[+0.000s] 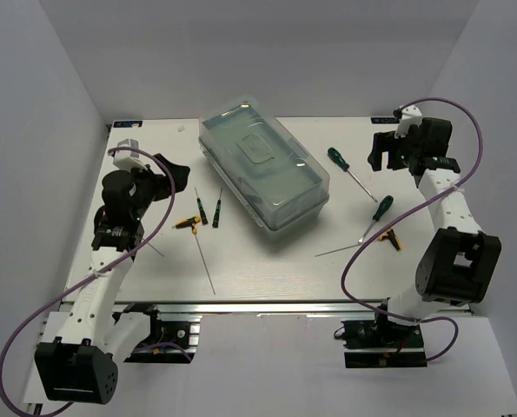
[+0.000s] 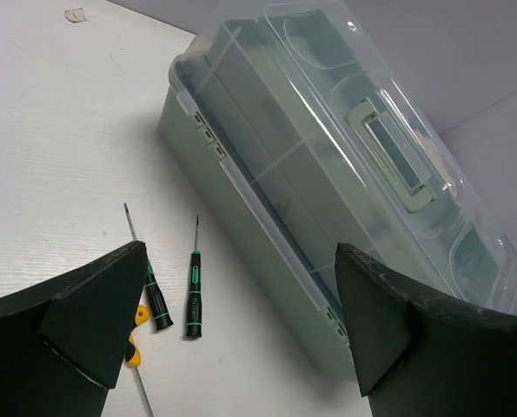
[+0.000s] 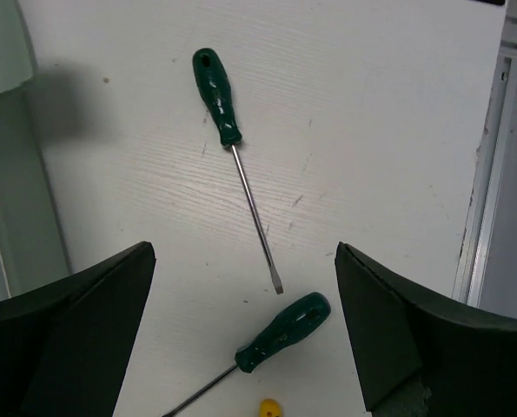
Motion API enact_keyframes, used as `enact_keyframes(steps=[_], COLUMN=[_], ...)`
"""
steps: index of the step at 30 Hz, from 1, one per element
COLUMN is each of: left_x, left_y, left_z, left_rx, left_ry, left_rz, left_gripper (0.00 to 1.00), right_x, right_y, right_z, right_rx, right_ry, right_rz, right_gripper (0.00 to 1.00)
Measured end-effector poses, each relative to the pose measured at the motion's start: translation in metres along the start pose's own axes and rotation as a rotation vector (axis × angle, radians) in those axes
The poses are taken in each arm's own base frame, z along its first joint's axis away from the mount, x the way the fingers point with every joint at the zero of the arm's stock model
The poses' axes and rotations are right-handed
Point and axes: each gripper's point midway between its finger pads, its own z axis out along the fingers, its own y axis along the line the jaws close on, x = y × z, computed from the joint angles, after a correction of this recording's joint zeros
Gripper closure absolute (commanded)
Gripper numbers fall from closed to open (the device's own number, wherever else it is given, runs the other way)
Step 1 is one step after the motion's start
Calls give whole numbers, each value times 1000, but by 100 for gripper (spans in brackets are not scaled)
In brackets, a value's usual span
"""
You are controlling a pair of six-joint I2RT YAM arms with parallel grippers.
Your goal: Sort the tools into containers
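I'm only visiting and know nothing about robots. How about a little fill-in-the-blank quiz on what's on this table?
1. The pale green plastic toolbox has its clear lid ___.
2. The left gripper and right gripper both stand ___, holding nothing.
3. The right wrist camera sees ___ screwdrivers with dark green handles.
Missing words: closed; open; two.

The rectangular plastic toolbox (image 2: 228, 217) is pale mint green under a translucent clear lid (image 2: 328, 78). The long steel-shafted screwdriver (image 3: 216, 95) has a dark green handle, the small screwdriver (image 2: 192, 300) a black one banded green. The tabletop (image 1: 267, 261) is white.
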Motion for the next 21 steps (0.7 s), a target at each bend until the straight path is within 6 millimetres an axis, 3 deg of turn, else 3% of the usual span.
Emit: enact_keyframes(steps=[5, 6, 9, 10, 11, 13, 16, 18, 21], left_x=[-1, -2, -4, -3, -2, 0, 7, 12, 20], left_y=[-10, -14, -36, -45, -57, -82, -104, -101, -91], left_z=[4, 6, 14, 17, 20, 27, 38, 44, 53], left_rx=[22, 34, 84, 102, 124, 172, 203, 177, 128], left_ry=[7, 7, 15, 23, 33, 49, 76, 89, 103], left_rz=[-4, -6, -17, -21, -20, -24, -54, -84, -109], left_gripper=[13, 22, 40, 40, 40, 37, 30, 29, 30], right_x=[-21, -26, -47, -56, -65, -86, -125, -145, -152], right_y=[32, 42, 71, 81, 92, 113, 149, 186, 244], right_z=[-7, -9, -15, -16, -17, -19, -18, -20, -28], right_rx=[-214, -264, -387, -422, -456, -517, -594, -650, -738], right_ry=[-73, -93, -149, -168, -185, -206, -230, -240, -212], right_rz=[-137, -156, -180, -178, -168, -134, -98, -103, -90], right_gripper=[14, 18, 50, 63, 64, 58, 29, 18, 18])
